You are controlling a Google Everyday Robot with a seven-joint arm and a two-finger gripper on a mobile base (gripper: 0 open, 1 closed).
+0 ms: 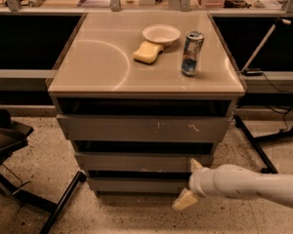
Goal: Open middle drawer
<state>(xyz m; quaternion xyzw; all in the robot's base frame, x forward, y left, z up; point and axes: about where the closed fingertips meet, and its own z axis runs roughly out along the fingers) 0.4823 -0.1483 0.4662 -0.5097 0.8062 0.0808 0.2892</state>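
The middle drawer (pixel 136 161) is the second grey front of the cabinet (pixel 63 82), under the scratched front (pixel 136 128), and it sits about flush. At the cabinet's lower right corner is the gripper (pixel 184 183), its fingers spread. The upper finger (pixel 195 165) is at the drawer's right end; I cannot tell if it touches. The white arm (pixel 249 182) comes nearly level from the cabinet's right. On the cabinet stand a bowl (pixel 161 33), a sponge (pixel 147 52) and a can (pixel 192 53). Below the cabinet is speckled floor (pixel 127 213).

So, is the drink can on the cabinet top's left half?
No, the drink can stands on its right half; the claw is by the middle drawer's right end.
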